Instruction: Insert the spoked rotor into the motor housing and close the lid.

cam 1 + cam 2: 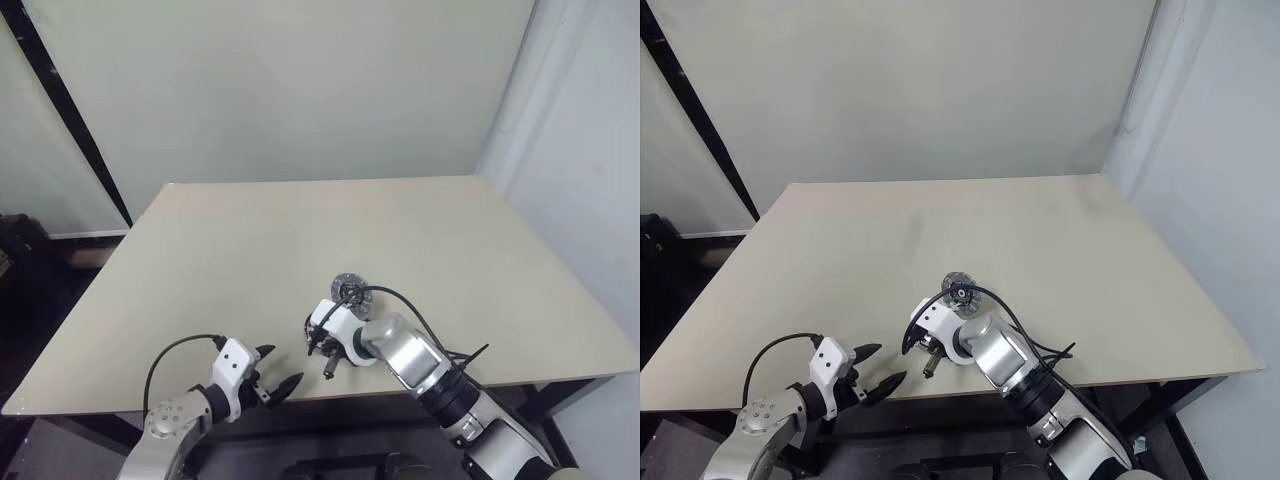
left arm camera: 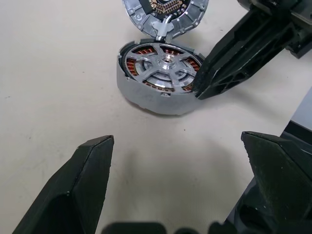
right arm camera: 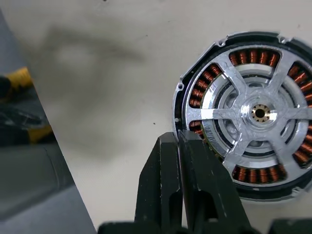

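Jaws pinched shut and empty, the right gripper (image 3: 183, 161) touches the motor housing (image 2: 146, 95), spoked rotor (image 3: 257, 114) seated inside; left gripper (image 2: 183, 161) gapes idle; nudging could slide it across the worktop (image 1: 250, 240).

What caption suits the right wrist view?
Shut right gripper touches the motor housing rim, spoked rotor seated inside.
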`<action>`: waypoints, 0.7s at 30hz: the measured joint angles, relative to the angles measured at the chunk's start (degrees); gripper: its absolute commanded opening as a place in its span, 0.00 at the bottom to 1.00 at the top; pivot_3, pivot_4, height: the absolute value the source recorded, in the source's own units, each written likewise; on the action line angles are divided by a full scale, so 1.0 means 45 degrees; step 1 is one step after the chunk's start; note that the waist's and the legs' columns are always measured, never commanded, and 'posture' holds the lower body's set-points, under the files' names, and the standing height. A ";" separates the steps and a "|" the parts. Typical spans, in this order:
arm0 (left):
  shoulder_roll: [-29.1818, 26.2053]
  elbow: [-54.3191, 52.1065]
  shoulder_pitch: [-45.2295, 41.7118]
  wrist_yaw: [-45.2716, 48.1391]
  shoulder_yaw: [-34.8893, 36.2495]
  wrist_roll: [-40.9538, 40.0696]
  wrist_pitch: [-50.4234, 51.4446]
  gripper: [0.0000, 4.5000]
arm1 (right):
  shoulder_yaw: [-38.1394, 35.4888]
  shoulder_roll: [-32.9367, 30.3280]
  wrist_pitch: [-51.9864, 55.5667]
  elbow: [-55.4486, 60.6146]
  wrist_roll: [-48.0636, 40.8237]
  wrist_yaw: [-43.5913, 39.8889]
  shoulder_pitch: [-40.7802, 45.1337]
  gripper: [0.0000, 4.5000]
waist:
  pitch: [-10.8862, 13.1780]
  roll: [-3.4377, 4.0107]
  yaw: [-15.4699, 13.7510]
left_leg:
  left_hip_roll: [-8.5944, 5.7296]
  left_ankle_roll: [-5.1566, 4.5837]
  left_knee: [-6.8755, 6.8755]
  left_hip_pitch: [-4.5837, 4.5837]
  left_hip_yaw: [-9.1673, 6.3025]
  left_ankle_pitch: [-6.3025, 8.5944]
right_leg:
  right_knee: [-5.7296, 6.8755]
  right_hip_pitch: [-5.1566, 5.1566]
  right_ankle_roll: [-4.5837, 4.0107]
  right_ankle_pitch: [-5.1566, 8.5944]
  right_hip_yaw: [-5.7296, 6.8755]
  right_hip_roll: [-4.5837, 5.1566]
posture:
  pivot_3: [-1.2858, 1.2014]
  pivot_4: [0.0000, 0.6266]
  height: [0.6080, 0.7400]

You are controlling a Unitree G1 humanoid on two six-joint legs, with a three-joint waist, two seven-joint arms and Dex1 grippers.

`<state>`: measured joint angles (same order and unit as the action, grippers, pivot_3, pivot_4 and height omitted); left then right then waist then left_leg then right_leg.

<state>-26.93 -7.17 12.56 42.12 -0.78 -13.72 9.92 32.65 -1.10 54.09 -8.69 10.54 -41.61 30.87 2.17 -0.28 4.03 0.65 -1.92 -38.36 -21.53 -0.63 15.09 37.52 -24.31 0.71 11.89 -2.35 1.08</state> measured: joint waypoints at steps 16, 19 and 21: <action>0.0085 0.0006 -0.0041 -0.0204 0.0001 0.0001 -0.0301 1.00 | -0.2449 0.2137 0.0418 -0.0896 -0.1309 0.2724 -0.0523 0.00 | 0.0000 -0.0001 0.0070 | 0.0022 0.0002 0.0023 0.0003 0.0002 0.0002 | 0.0003 -0.0018 -0.0003 0.0001 0.0003 -0.0025 | 0.52 0.00 1.00; 0.0084 0.0006 -0.0013 -0.0218 0.0003 0.0001 -0.0354 1.00 | -0.2645 0.2276 0.0412 -0.0973 -0.1461 0.3027 -0.0522 0.00 | 0.0000 -0.0001 0.0071 | 0.0026 0.0003 0.0024 0.0003 0.0003 0.0002 | 0.0002 -0.0020 -0.0005 0.0002 0.0003 -0.0025 | 0.52 0.00 1.00; 0.0084 0.0006 0.0012 -0.0247 0.0004 -0.0001 -0.0365 1.00 | -0.2636 0.2277 0.0369 -0.1018 -0.1560 0.3121 -0.0520 0.00 | 0.0000 0.0000 0.0072 | 0.0032 0.0003 0.0024 0.0002 0.0003 0.0002 | 0.0002 -0.0019 -0.0005 0.0002 0.0002 -0.0023 | 0.52 0.00 1.00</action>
<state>-26.55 -7.14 12.62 41.01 -0.76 -13.72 8.27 20.79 9.14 55.75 -13.27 3.51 -27.57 28.53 2.17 -0.28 4.35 0.80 -1.91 -38.25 -21.52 -0.61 15.10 37.53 -24.40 0.69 11.90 -2.34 0.98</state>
